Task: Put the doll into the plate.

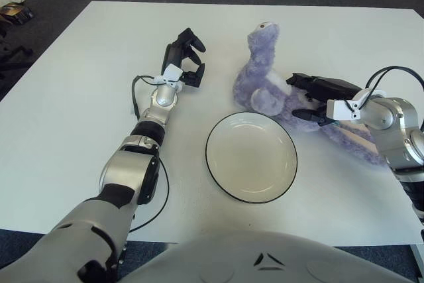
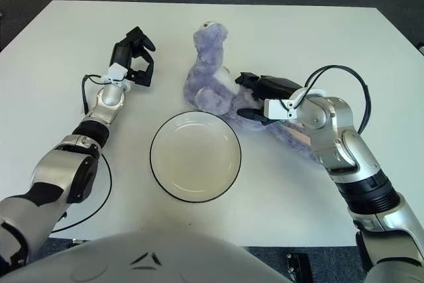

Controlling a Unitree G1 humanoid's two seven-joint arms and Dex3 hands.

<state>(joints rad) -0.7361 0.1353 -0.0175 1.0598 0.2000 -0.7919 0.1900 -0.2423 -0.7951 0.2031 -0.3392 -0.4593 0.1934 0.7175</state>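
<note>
A purple plush doll (image 1: 262, 77) sits with its neck raised, just beyond the plate (image 1: 251, 156). The plate is white, black-rimmed, empty.

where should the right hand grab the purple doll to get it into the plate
Probably the doll at its thick middle, coming from its right side, where the right hand already is with fingers spread. The neck stands tall and thin, the tail trails flat on the table, so the body is the bulkiest hold. The plate sits just in front.
</note>
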